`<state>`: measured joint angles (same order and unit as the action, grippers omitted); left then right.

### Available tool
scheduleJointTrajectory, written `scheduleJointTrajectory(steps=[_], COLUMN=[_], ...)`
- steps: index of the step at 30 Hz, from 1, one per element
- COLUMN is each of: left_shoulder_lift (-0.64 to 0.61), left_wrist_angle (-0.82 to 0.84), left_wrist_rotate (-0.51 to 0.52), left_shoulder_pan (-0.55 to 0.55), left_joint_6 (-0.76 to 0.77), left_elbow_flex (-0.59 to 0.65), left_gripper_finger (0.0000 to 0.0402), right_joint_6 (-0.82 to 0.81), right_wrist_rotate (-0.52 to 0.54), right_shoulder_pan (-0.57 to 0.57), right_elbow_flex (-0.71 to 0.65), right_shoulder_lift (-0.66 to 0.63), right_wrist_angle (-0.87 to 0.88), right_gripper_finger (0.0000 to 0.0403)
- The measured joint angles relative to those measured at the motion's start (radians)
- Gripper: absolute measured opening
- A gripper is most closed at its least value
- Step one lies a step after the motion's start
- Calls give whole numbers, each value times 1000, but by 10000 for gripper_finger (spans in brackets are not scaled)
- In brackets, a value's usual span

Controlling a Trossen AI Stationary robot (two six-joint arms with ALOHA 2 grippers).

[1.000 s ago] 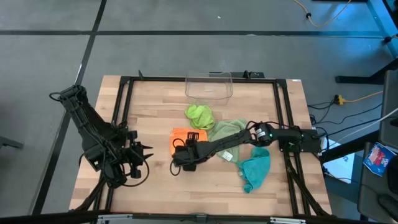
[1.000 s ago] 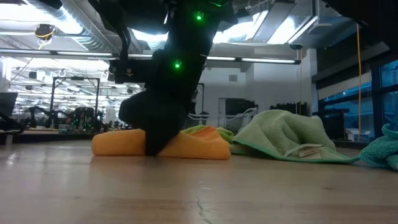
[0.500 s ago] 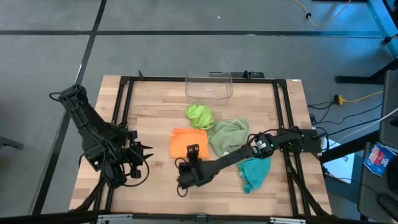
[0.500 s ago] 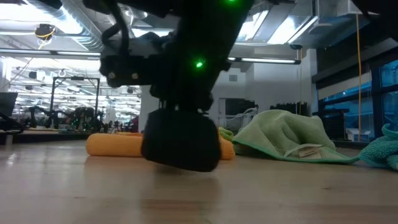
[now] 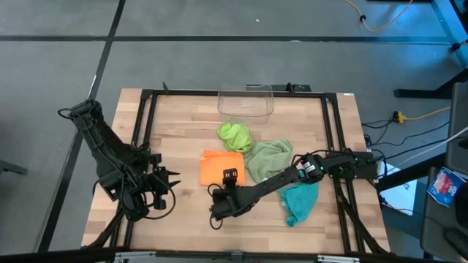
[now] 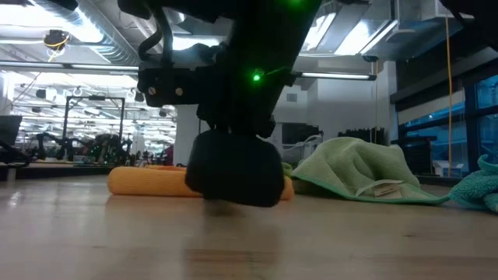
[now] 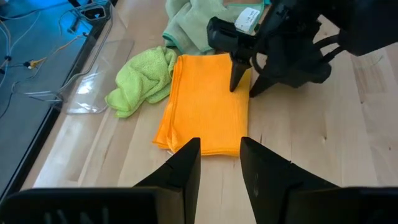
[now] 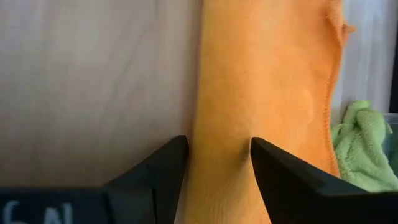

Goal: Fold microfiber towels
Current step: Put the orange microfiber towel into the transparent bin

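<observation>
I see the folded orange towel (image 5: pixel 221 167) lying flat mid-table, a neat rectangle, its long axis running from left to right. My right gripper (image 7: pixel 247 76) hangs over its near right corner, fingers parted, holding nothing. My left gripper (image 5: pixel 170 183) waits at the table's left, fingers slightly apart and empty. Beyond the orange towel lies the crumpled lime towel (image 5: pixel 235 136); the sage towel (image 5: pixel 268 156) sits to its right, the teal towel (image 5: pixel 300 199) nearer. The clear bin (image 5: pixel 245 101) at the far edge looks empty.
</observation>
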<state>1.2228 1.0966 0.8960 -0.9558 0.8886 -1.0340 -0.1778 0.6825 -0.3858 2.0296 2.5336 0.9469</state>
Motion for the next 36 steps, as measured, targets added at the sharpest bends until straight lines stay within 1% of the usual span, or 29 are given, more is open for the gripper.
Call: scheduleJointTrajectory(steps=[5,11,14,17,18,20,22,24,25,28,30,31,33,35,36], left_shoulder_lift=[0,0,0,0,0,0,0,0,0,0,0,0,0,0,0], left_wrist_angle=[0,0,0,-2,-4,-6,-6,-6,-6,-10,-13,-13,-13,-13,-13], left_wrist_rotate=[0,0,0,0,0,0,0,0,0,0,0,0,0,0,0], left_shoulder_pan=[0,0,0,0,0,0,0,0,0,0,0,0,0,0,0], left_joint_6=[0,0,0,0,0,0,0,0,0,0,0,0,-1,0,-1], left_elbow_flex=[0,0,0,0,0,0,0,0,0,0,0,0,0,0,0], left_gripper_finger=[105,105,105,105,105,105,105,105,105,105,105,105,105,105,105], right_joint_6=[-2,-26,59,130,123,40,-62,-97,-77,62,91,66,-47,-141,-145], right_wrist_rotate=[89,106,127,101,83,60,68,91,101,99,83,70,62,78,94], right_shoulder_pan=[5,-13,1,26,32,35,34,32,34,52,64,67,62,54,53], right_elbow_flex=[-7,-4,-9,-9,-7,-3,-4,-5,-6,-11,-9,-7,-3,-4,-5], right_shoulder_lift=[5,5,5,5,5,5,4,5,5,4,4,4,5,5,5], right_wrist_angle=[-43,1,-91,-174,-165,-90,41,68,50,-81,-130,-114,-20,93,93], right_gripper_finger=[189,189,189,189,189,189,189,189,189,189,189,189,189,189,189])
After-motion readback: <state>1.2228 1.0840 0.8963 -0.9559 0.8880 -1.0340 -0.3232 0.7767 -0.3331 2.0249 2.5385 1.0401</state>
